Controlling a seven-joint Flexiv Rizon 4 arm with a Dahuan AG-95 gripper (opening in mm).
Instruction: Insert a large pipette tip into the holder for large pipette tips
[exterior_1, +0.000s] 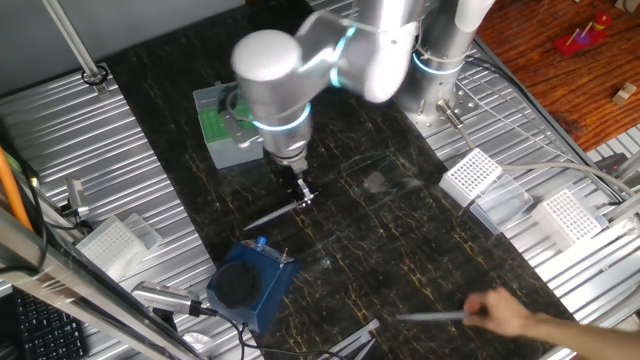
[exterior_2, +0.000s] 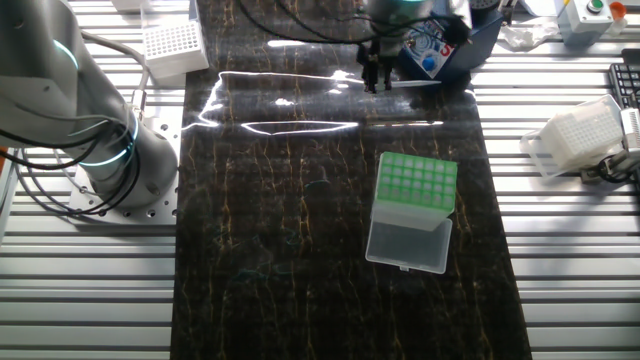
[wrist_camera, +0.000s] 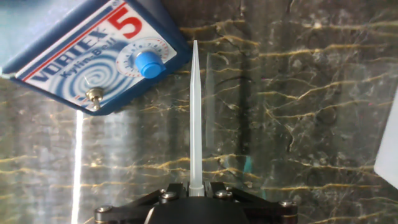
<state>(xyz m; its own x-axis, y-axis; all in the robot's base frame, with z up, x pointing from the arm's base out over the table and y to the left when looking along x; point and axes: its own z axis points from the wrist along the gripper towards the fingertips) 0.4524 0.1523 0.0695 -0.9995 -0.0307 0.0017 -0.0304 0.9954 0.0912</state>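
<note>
Your claw (wrist_camera: 195, 190) is closed narrowly on the wide end of the pipette tip (wrist_camera: 194, 112). In the hand view the tip runs straight out from between the fingers, and its point ends over the edge of the blue vortex mixer (wrist_camera: 93, 56). In one fixed view the tip (exterior_1: 272, 214) slants out nearly level below the claw (exterior_1: 303, 192), close above the dark desk (exterior_1: 400, 250), so it looks gripped and lifted rather than lying loose, though you cannot be sure of the gap from here.

So the pick-up step looks done and the carry to the tip box comes next. The box (exterior_2: 412, 210), with its green grid of holes on top, sits well apart from the claw (exterior_2: 377, 82) in the other fixed view, nearer the middle of the desk.

Your next move calls for two things. Travel across to the box. Then turn the wrist so the tip's point faces down over one green hole before you lower. Keep clear of the mixer as you swing away. A hand (exterior_1: 515, 315) holding a rod is at the desk edge, away from your path.
</note>
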